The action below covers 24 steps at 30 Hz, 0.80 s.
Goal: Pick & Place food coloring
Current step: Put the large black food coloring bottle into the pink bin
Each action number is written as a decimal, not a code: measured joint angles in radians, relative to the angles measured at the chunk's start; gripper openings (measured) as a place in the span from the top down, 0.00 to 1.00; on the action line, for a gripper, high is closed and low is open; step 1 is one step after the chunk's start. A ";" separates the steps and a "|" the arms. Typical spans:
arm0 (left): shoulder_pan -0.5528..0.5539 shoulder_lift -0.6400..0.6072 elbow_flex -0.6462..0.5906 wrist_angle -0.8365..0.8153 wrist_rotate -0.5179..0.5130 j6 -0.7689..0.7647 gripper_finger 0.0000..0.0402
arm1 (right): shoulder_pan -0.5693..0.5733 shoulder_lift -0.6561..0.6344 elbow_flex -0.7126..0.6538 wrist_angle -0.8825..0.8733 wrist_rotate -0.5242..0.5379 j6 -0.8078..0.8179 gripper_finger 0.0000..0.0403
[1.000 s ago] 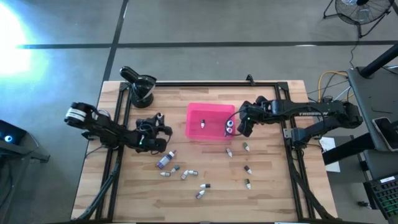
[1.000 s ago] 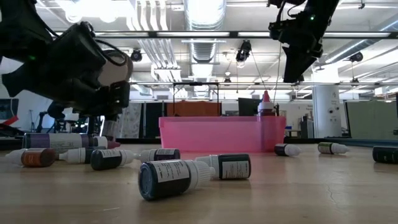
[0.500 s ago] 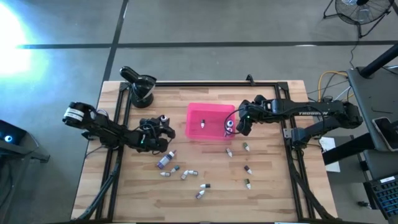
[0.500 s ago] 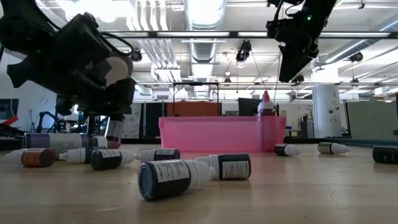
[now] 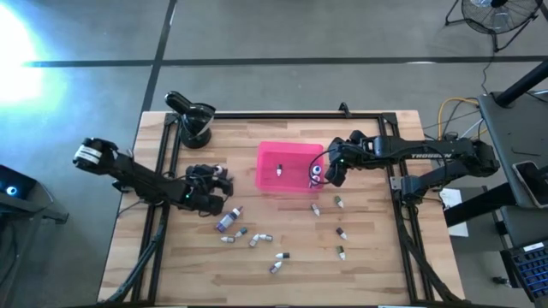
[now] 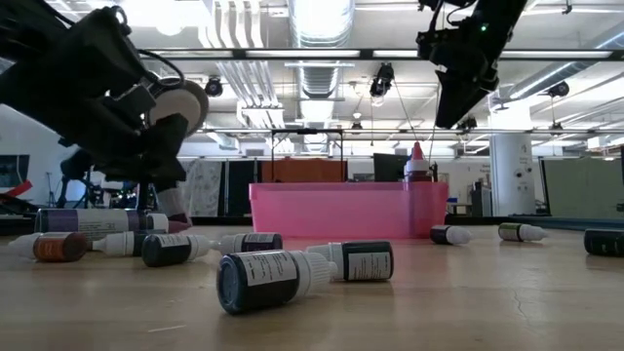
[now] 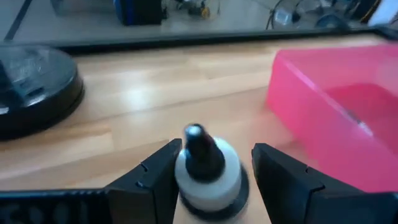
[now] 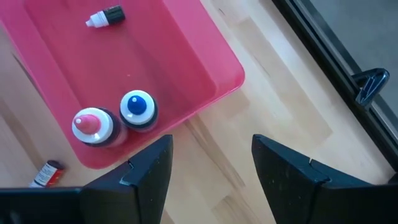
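A food coloring bottle (image 7: 206,171) with a black cap and white collar stands upright on the wood left of the pink tray (image 5: 295,154). My left gripper (image 5: 221,176) is low and nearly level, open, with one finger on either side of that bottle. My right gripper (image 5: 325,171) hangs open above the tray's right near corner, holding nothing. In the tray stand a red-capped bottle (image 8: 92,126) and a blue-capped bottle (image 8: 138,107), and a small one (image 8: 106,15) lies flat. Several more bottles (image 5: 257,239) lie on their sides on the near half of the table. My left gripper has one finger (image 7: 158,177) close against the bottle's white collar (image 7: 183,177), and wood shows between the bottle and the other finger (image 7: 280,180). Whether the near finger touches the collar, I cannot tell. The bottle stands on its base on the table.
A black round mount (image 5: 195,120) stands at the far left corner. Black frame rails (image 5: 163,180) run along the table's edges. A larger purple-labelled bottle (image 5: 227,221) lies just near of my left gripper. Bare wood lies between the tray and the left gripper.
My left gripper has moved a little toward the table's near edge, risen slightly and tipped closer to level. Its fingers stand wider apart than a second ago. The bottle between them stays upright on the table.
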<state>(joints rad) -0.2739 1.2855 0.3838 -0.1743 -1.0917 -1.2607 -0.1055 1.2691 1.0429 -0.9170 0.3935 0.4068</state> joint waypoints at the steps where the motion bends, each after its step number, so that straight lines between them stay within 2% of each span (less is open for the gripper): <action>1: -0.002 -0.010 -0.001 -0.014 0.026 -0.008 0.57 | 0.000 0.000 0.000 0.005 0.000 0.000 0.47; 8: -0.003 -0.045 -0.001 -0.026 0.036 0.035 0.57 | 0.000 0.000 -0.001 0.025 0.000 0.000 0.47; 19: 0.017 0.004 -0.001 0.050 0.010 0.056 0.57 | 0.000 0.000 -0.001 0.026 0.000 0.005 0.47; 21: 0.017 0.004 -0.001 0.042 0.053 0.081 0.57 | 0.000 0.000 -0.001 0.025 0.000 0.005 0.47; 24: 0.011 -0.017 -0.001 0.013 0.266 0.142 0.57 | 0.000 0.000 -0.001 0.022 -0.001 0.004 0.47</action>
<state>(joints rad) -0.2629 1.2688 0.3827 -0.1617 -0.8257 -1.1190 -0.1051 1.2690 1.0416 -0.8951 0.3923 0.4107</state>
